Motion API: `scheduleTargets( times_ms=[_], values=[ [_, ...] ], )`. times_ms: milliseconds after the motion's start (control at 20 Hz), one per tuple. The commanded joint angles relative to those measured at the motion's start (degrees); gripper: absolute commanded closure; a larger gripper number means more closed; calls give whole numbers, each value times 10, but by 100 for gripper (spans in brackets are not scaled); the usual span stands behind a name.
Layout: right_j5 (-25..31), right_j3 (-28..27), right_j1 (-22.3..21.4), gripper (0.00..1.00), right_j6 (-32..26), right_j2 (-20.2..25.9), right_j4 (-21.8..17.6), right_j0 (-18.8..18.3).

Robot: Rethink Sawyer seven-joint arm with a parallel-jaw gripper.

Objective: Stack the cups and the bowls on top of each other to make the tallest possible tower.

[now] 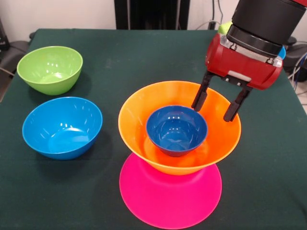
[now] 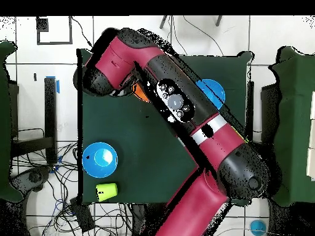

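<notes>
- I am watching the arm (image 1: 261, 28) coming down from the top right of the front view, its red wrist block tilting slightly toward the tower.
- The gripper (image 1: 221, 103) is hanging with its two black fingers (image 1: 200, 97) spread apart and pointing down, and it is holding nothing.
- The fingers are sitting over the far right part of the orange bowl (image 1: 139, 117), inside its rim line, with the left one just beside the dark-blue bowl (image 1: 176, 130); I cannot tell if they are touching anything.
- The tower is standing near the front middle of the table (image 1: 144, 57): the pink bowl (image 1: 170, 201) is lying upside down at the bottom, the orange bowl is sitting upright on it, and the dark-blue bowl is resting upright inside the orange one.
- A green bowl (image 1: 49, 69) is sitting at the far left, and a blue bowl (image 1: 62, 127) is sitting just in front of it, both upright and apart from the tower.
- In the overhead view the arm (image 2: 203, 132) is stretching diagonally across the table and hiding the tower.
- There I am also seeing a light-blue bowl (image 2: 99, 158), a yellow-green cup (image 2: 106, 191) lying on its side near the table edge, and another blue bowl (image 2: 212, 92) partly under the arm.
</notes>
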Motion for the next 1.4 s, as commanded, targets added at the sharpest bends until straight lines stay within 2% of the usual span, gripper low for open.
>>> scheduleTargets(
  times_ms=[50,400,550,700,900,1400],
  values=[
    [15,-24,15,0,11,-45,-33,18],
    [18,-39,19,0,22,-39,-22,8],
    [53,-63,29,0,-10,-3,47,-19],
    [86,-118,31,0,-15,12,102,-59],
    [80,-178,42,0,-10,0,129,-112],
    [38,-236,50,0,12,-41,119,-181]
  ],
)
